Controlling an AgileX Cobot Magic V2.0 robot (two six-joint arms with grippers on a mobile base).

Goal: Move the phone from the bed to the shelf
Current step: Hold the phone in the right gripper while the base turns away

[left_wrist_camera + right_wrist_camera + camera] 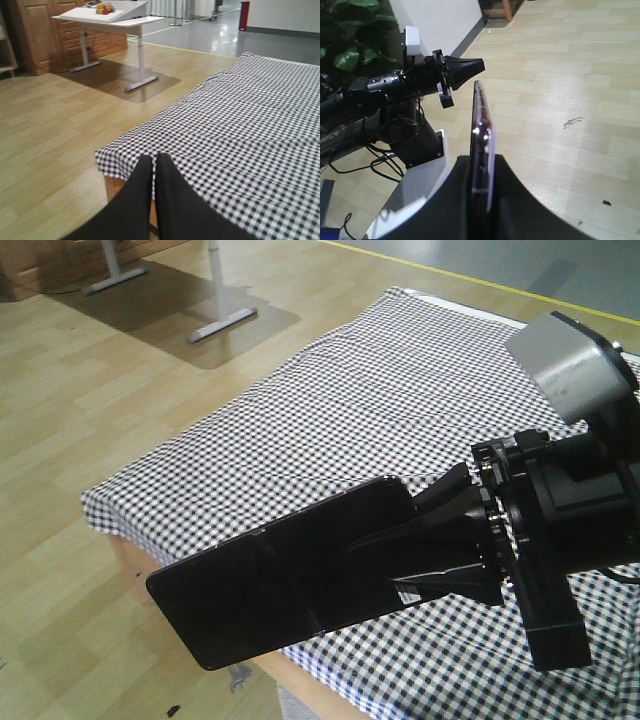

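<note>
in the front-facing view the right gripper (395, 568) is clamping the phone (280, 585) by one short end, holding it lifted at the near corner of the bed (380, 390), partly past the bed's edge, probably so it is travelling without dragging on the bed. in the left wrist view the left gripper (153, 172) is hanging over the floor short of the same bed corner, jaws pressed together on nothing, seemingly keeping clear. in the right wrist view the phone is showing edge-on between the pads (520, 200), with no bed beneath it, only floor (560, 100); the shelf is showing only in part, at the left edge of the left wrist view.
</note>
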